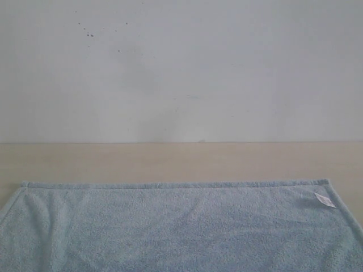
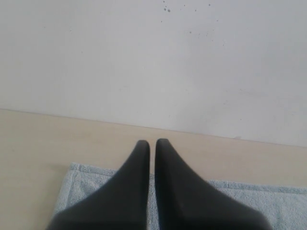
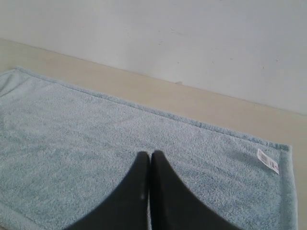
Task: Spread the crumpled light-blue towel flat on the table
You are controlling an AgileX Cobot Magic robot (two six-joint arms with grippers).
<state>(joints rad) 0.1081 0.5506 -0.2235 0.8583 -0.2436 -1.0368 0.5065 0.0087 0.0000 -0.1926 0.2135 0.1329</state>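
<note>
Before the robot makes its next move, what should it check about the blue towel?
1. Towel lies flat on the table, only soft ridges near its left side: ok.
2. Far hem straight, both far corners unfolded: ok.
3. White label showing near one corner: ok.
4. Near edge of the towel: cannot tell, mostly out of view.
5. Left fingers closed, no cloth pinched: ok.
6. Right fingers closed, no cloth pinched: ok.

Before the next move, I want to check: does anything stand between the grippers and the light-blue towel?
Nothing visible does. The towel lies spread on the table, with no other object on it. The left gripper and the right gripper, both closed, point over the cloth with nothing in between.
</note>
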